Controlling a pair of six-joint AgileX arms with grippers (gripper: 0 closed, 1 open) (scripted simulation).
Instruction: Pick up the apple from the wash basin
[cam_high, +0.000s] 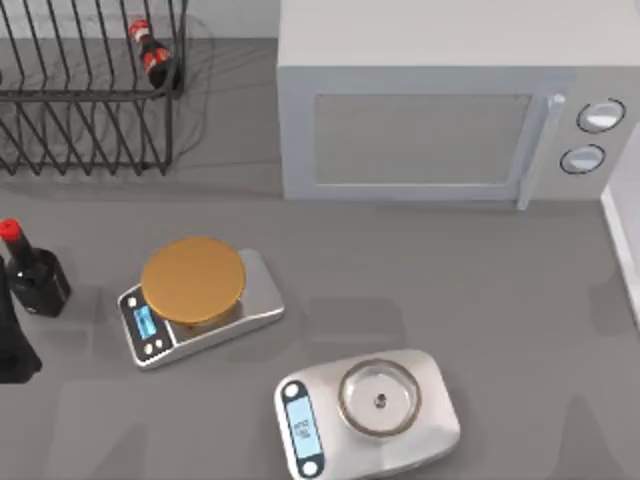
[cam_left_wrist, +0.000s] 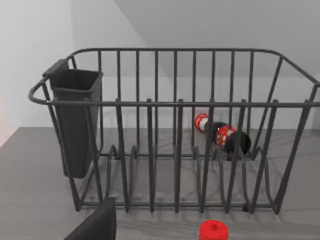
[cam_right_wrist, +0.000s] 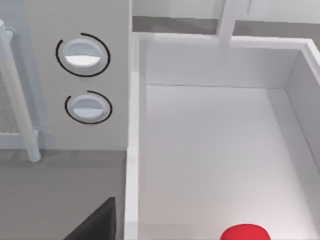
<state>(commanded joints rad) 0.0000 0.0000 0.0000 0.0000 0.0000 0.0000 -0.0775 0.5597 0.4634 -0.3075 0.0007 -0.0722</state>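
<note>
Apple (cam_right_wrist: 245, 232) lies in white wash basin (cam_right_wrist: 210, 65) beside microwave (cam_high: 440, 110); pincer state: cannot tell.

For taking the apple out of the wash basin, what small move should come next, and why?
Probably the right arm should ease toward the apple and lower over it. The right wrist view looks into the white wash basin beside the microwave, and the apple lies at that picture's near edge, not yet centred.
</note>
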